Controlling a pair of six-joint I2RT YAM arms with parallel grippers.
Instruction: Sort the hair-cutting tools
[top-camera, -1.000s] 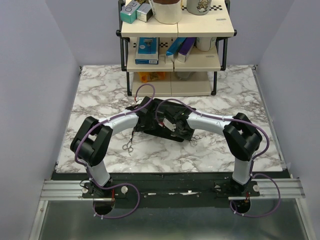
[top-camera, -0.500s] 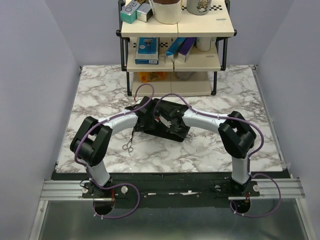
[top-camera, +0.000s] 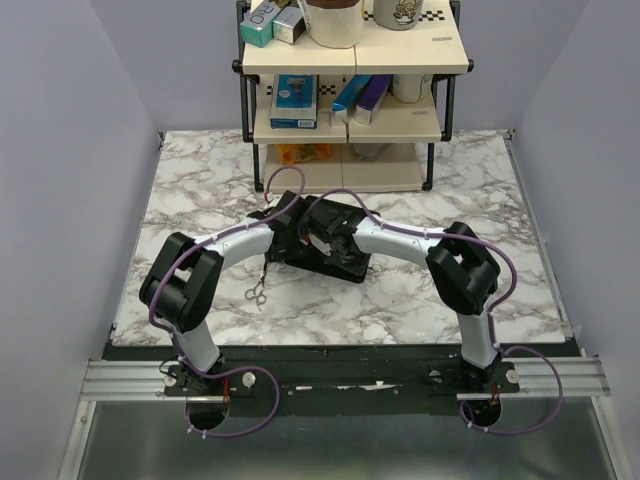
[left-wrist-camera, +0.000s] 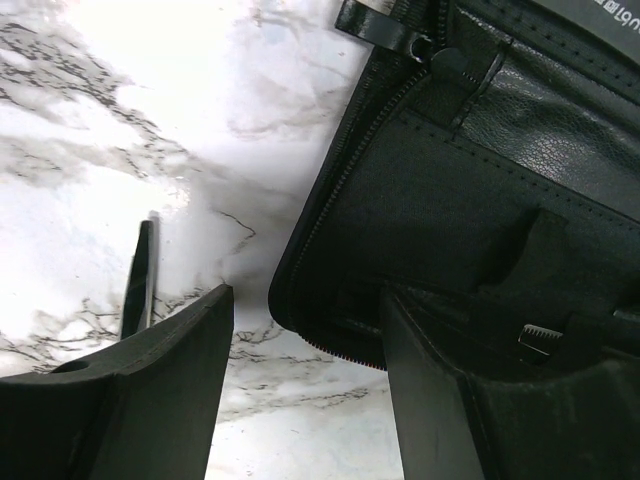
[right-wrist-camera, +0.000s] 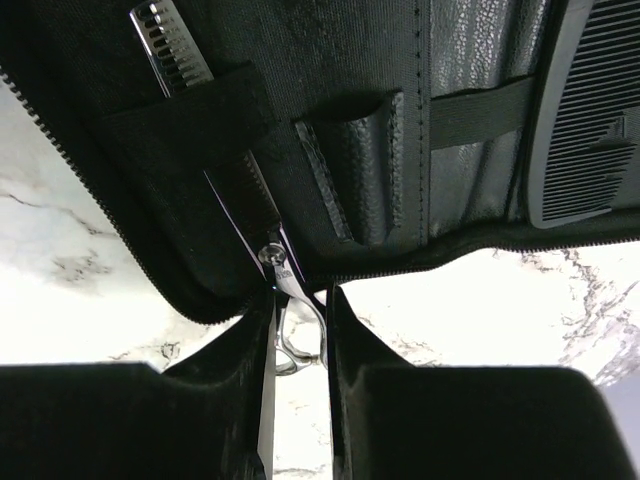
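Marble table (top-camera: 200, 190), with a shelf unit (top-camera: 420, 125) at its far edge carrying boxes and mugs. Both arms reach in to the table centre and meet over an open black zip pouch (top-camera: 345, 268) lying flat there.

Left gripper (left-wrist-camera: 305, 300): jaws spread wide, nothing between them. It sits low over the pouch's near zip edge, one finger over bare marble and the other over the pouch lining (left-wrist-camera: 450, 190).

Right gripper (right-wrist-camera: 298, 310): jaws drawn in tight on the handle end of the thinning scissors (right-wrist-camera: 285, 290), just below the pivot screw. The finger loops show between the fingers, out past the pouch edge over the table.

Wide black comb (right-wrist-camera: 585, 130): inside the pouch, tucked under an elastic strap on the right of the right wrist view, teeth visible.

Thinning scissors, blade end: toothed blade slid under a fabric band inside the pouch, the tip showing above it.

Second pair of silver scissors (top-camera: 256, 294): loose on the table, left and near side of the pouch, apart from it.

Blade of the second pair of scissors: on the marble just beside the left gripper's outer finger, clear of the pouch.
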